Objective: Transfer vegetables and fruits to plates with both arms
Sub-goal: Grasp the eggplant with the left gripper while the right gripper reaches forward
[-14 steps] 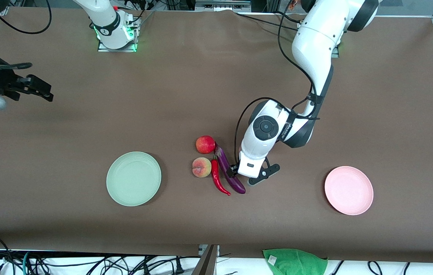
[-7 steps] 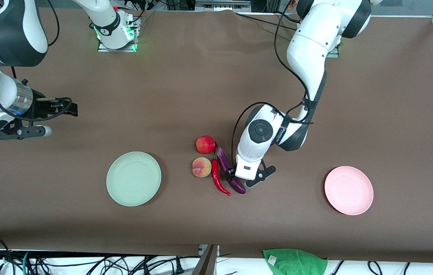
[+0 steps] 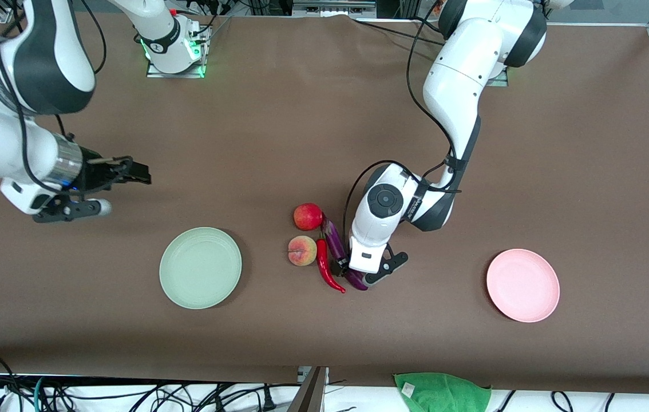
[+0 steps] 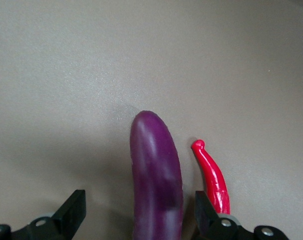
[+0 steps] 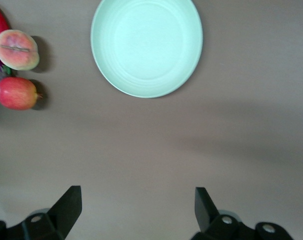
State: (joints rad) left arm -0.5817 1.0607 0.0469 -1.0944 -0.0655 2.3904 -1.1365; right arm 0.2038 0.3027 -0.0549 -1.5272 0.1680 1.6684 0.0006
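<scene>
**Both my arms have closed in**

My right gripper [image 3: 140, 173] has swung in over bare table, farther from the camera than the mint plate [image 3: 200, 267], fingers spread, empty. My left gripper [image 3: 343, 269] has slid down to straddle the eggplant [image 3: 336, 242], jaws still wide, nothing held yet; chili [image 3: 327, 270] just beside.
</scene>
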